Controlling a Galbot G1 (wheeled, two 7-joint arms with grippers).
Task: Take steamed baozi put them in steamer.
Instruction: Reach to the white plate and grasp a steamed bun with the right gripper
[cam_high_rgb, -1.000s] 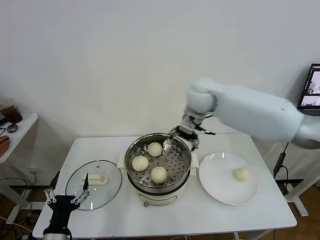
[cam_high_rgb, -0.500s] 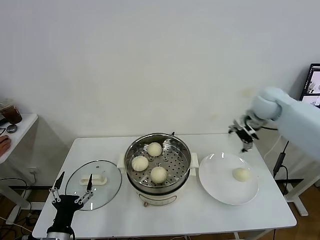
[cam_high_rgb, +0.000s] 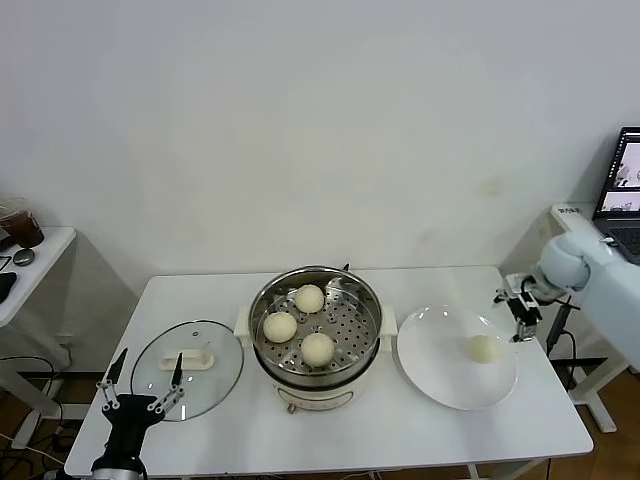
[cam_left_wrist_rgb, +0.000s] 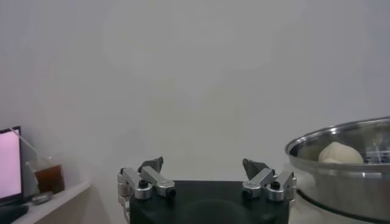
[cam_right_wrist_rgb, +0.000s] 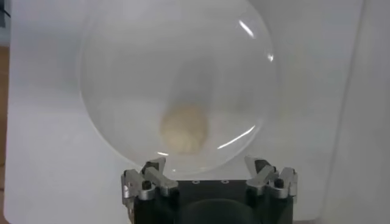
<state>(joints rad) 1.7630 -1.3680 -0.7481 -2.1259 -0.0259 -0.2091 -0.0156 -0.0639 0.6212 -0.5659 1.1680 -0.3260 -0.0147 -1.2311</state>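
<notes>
Beside right gripper (cam_high_rgb: 520, 312): plated baozi (cam_high_rgb: 484, 348)

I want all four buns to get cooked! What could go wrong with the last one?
The last baozi sits alone on the white plate, and the right gripper, jaws open, hangs off beside the plate's far edge. A poorly centred grab might roll the round bun away. Squeezing hard could dent it. In the steamer, three buns leave one open side, so a careless drop may bump them.
</notes>
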